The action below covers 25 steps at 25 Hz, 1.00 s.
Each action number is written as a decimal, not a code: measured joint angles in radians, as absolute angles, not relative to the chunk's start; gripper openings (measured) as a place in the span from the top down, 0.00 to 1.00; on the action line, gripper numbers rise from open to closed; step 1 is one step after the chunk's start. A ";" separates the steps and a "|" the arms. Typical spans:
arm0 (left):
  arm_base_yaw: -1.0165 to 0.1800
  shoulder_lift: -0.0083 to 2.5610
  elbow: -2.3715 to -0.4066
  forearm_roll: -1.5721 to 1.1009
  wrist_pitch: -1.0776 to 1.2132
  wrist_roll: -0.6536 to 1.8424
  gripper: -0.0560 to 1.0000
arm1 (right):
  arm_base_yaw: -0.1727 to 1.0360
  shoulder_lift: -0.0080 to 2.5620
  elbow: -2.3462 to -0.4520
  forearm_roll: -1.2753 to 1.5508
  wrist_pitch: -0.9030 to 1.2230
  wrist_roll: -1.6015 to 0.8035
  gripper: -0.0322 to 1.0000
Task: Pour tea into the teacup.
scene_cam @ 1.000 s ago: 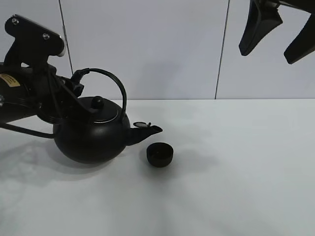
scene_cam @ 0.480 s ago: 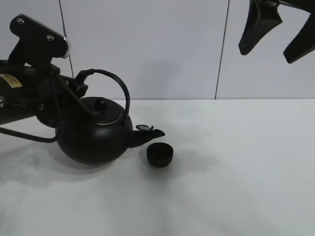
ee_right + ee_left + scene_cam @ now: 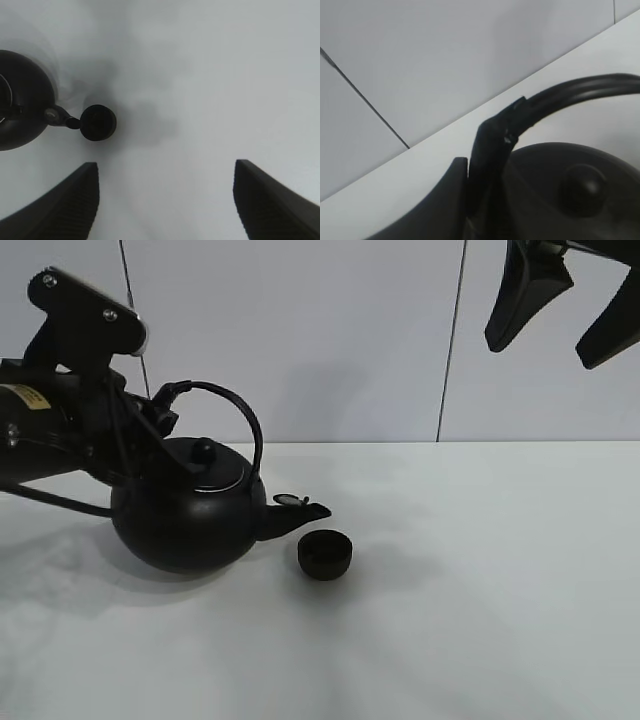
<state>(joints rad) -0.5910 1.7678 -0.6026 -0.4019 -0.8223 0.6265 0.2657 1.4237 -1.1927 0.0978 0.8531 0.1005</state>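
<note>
Your left gripper (image 3: pixel 165 405) is pinched tight on the rear end of the kettle's (image 3: pixel 188 525) arched handle (image 3: pixel 240 412). Its spout (image 3: pixel 300 512) reaches the teacup (image 3: pixel 325 554) on the white table (image 3: pixel 480 600). Your right gripper (image 3: pixel 548 350) hangs high, fingers spread, empty.

Ext. high cam: fixed off the arms, front-on, tilted slightly down across the white tabletop (image 3: pixel 480 640) to the pale panelled wall (image 3: pixel 330 340); mid range, whole work area in shot. Left wrist cam: v. close, looks along the left end effector (image 3: pixel 475 175) at the arched black handle (image 3: pixel 570 92) of the big round matte-black kettle (image 3: pixel 185 525), wall behind. Right wrist cam: high up, faces straight down past the right end effector (image 3: pixel 166 170) (both dark fingers in shot). Shared w/ ext. view: kettle, its spout (image 3: pixel 64 119), small round matte-black teacup (image 3: pixel 98 122). Left wrist & ext. share handle + lid knob (image 3: pixel 582 185).
</note>
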 joint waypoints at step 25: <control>-0.592 1.768 -0.649 -0.404 -0.788 0.680 0.84 | 0.266 1.424 -1.193 0.098 0.853 0.100 0.47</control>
<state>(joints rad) -0.5917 1.7678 -0.6492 -0.4037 -0.7878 0.6802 0.2657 1.4237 -1.1927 0.0978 0.8527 0.1005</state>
